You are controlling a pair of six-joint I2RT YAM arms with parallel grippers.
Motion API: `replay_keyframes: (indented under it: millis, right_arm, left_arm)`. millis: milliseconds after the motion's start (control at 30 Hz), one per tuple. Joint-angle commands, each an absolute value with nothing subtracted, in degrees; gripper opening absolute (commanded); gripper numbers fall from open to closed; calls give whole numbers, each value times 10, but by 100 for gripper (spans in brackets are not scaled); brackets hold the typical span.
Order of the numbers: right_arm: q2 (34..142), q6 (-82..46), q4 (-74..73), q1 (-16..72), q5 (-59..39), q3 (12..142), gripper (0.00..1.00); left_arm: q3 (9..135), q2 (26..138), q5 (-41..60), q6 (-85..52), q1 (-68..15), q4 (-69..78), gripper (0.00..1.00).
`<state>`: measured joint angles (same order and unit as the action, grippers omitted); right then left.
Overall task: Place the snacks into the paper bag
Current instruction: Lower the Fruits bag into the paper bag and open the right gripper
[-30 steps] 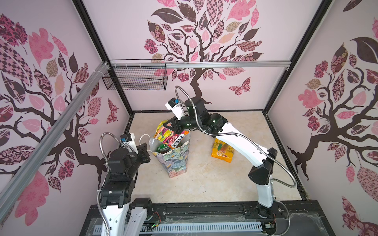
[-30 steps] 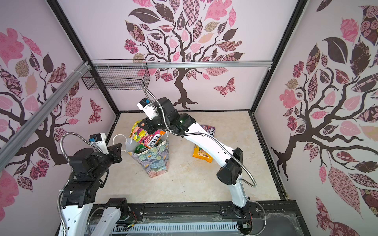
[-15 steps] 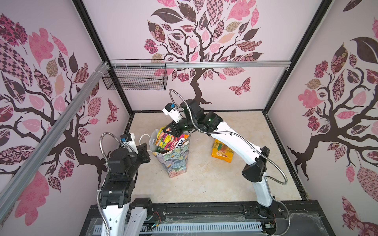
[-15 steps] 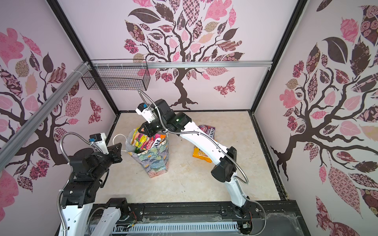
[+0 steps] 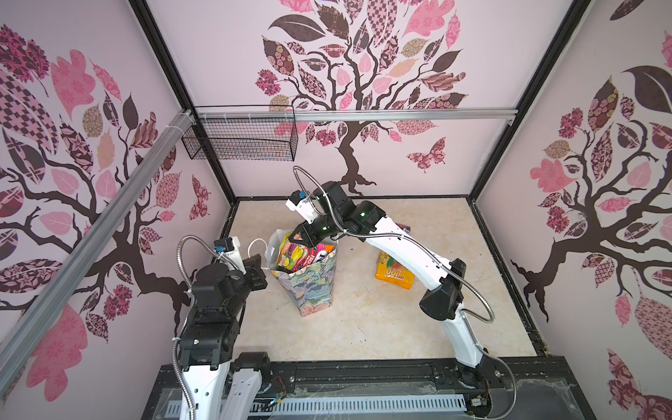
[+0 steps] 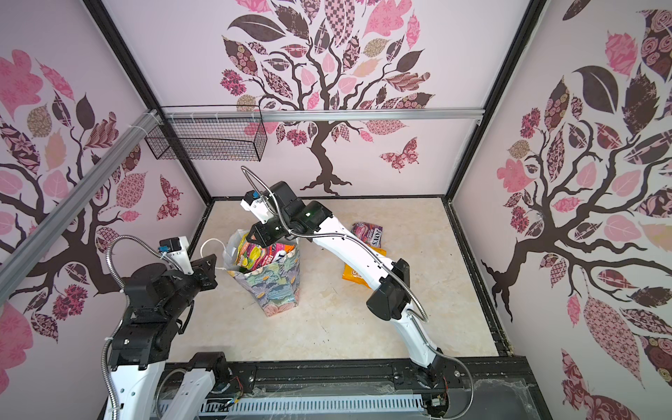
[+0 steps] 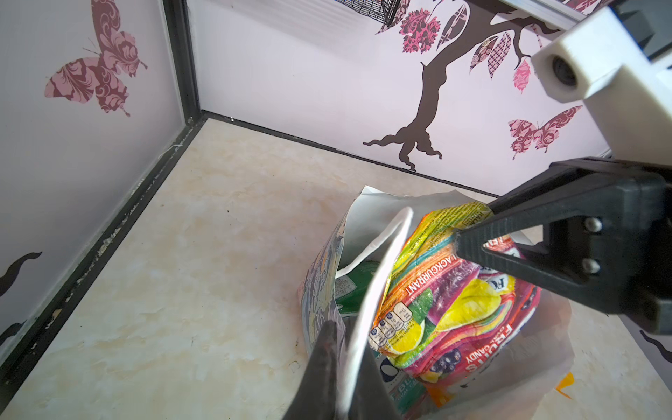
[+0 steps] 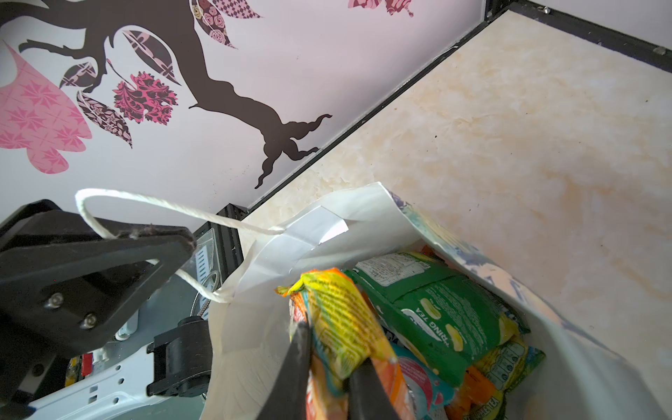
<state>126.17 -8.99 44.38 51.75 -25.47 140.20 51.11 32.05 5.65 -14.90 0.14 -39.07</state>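
Clamps a fruit-candy pouch [image 7: 436, 302] in the right gripper [image 7: 472, 227], half sunk in the crammed floral paper bag [image 5: 312, 287]; pinches its white cord handle [image 7: 382, 269] tight in the left gripper [image 7: 347, 367]. Risks the pouch riding up over the rim on release, or tipping the bag by pushing harder.

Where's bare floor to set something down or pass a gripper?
Free: the floor between the paper bag and the front rail; the back-left corner behind the bag; the strip right of the orange pouch. Crowded: the bag mouth, packed with pouches, right gripper gripping one; left gripper on its cord handle.
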Motion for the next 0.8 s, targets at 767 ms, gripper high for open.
replay_keyframes:
  millis: [767]
  right_arm:
    - [1144,-35,460,560,-28,1385,53]
  left_arm:
    - [507,317,57,-140,5,-384,11]
